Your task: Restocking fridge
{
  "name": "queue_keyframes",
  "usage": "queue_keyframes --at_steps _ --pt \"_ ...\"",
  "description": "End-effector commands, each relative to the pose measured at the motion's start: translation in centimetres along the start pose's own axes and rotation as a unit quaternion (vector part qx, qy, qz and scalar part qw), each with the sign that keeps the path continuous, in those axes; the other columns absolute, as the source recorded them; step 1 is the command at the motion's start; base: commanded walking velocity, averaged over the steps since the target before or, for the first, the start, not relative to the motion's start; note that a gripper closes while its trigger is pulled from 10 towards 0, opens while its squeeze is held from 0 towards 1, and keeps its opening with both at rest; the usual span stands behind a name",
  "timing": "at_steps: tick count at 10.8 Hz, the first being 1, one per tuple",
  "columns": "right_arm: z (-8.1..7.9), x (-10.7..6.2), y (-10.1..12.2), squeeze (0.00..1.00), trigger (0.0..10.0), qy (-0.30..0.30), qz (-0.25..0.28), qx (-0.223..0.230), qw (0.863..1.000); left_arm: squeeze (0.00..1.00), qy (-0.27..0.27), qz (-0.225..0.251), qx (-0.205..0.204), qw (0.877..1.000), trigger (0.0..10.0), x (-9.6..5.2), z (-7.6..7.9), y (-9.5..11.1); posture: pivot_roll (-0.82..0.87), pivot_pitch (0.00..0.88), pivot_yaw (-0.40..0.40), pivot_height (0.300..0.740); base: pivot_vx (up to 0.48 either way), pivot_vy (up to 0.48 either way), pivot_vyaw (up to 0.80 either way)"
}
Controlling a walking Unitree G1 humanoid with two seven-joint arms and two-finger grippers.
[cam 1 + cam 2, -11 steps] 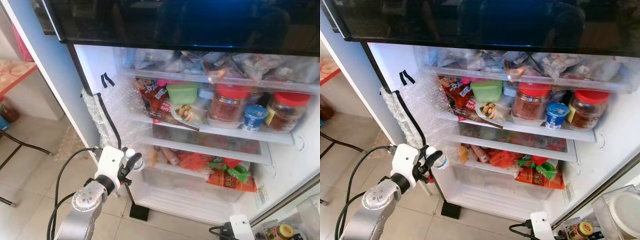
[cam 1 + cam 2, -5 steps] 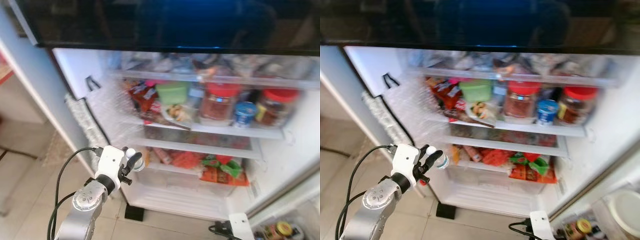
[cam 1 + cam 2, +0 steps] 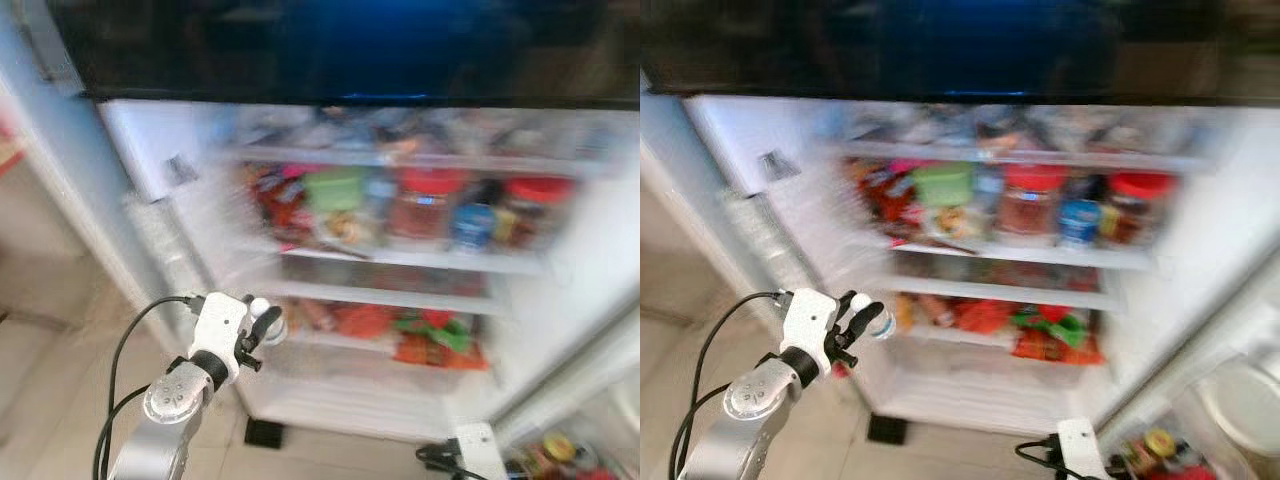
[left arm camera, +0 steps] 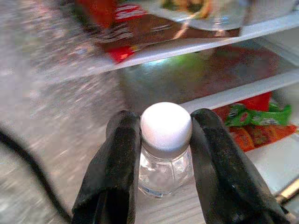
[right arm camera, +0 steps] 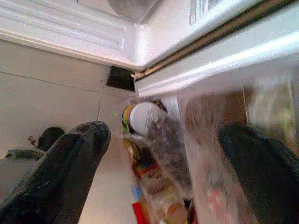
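The open fridge (image 3: pixel 170 140) stands before me, its shelves crowded and the picture blurred. My left gripper (image 3: pixel 264 325) is raised at the fridge's lower left, level with the bottom shelves, shut on a small clear water bottle (image 4: pixel 164 161) with a white cap (image 4: pixel 166 127). Both black fingers (image 4: pixel 117 163) press the bottle's neck. The bottle (image 3: pixel 878 320) points toward the shelf of red and green packets (image 3: pixel 430 335). My right gripper (image 5: pixel 163 154) hangs low by the fridge door, open and holding nothing, above door-bin bottles (image 5: pixel 142 119).
Red-lidded jars (image 3: pixel 1030 205), a green tub (image 3: pixel 943 184) and a blue-lidded cup (image 3: pixel 1077 220) line the middle shelf. A frozen-food drawer (image 3: pixel 420 135) sits on top. The door bin (image 3: pixel 1160 450) at lower right holds bottles. Tiled floor (image 3: pixel 60 370) lies to the left.
The whole picture has shifted and blurred, so the camera moved. The left gripper keeps the bottle at about the same spot in view.
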State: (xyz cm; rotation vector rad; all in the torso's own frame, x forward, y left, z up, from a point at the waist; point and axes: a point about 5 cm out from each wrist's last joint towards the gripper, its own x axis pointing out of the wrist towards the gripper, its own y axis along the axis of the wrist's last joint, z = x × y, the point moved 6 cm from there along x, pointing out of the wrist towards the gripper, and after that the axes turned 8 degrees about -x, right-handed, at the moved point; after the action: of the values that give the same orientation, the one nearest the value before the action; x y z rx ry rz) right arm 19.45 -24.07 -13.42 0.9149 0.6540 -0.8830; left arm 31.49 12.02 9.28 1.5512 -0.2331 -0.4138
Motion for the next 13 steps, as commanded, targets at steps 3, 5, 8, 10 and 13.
queue_keyframes --at_steps 3,5,8,10,13 --pt "1.1 0.1 -0.7 0.0 10.0 -0.013 -0.009 0.002 1.0 0.0 0.001 0.005 0.013 1.0 10.0 0.1 -0.1 0.4 0.0 0.026 0.021 0.74 0.0 -0.242 0.0" --pt "1.0 0.1 -0.6 0.0 10.0 -0.008 -0.003 0.003 1.0 0.0 0.0 0.005 0.014 1.0 10.0 0.1 -0.1 0.4 0.01 0.027 0.021 0.74 0.0 -0.122 0.0" --pt "0.7 0.1 -0.3 0.0 10.0 0.003 0.011 0.018 1.0 0.0 -0.004 0.005 0.012 1.0 10.0 0.2 -0.1 0.4 0.0 0.029 0.023 0.74 0.0 0.0 0.0" --pt "0.4 0.0 0.2 0.0 10.0 0.019 0.033 0.05 0.998 0.0 -0.005 0.008 0.01 1.0 10.0 0.3 0.0 0.5 0.0 0.028 0.022 0.74 0.0 0.0 0.0" --pt "0.0 0.0 0.3 0.0 10.0 0.038 0.037 0.074 0.996 0.0 -0.006 0.01 0.011 1.0 10.0 0.3 0.1 0.6 0.0 0.028 0.022 0.74 0.0 0.0 0.0"
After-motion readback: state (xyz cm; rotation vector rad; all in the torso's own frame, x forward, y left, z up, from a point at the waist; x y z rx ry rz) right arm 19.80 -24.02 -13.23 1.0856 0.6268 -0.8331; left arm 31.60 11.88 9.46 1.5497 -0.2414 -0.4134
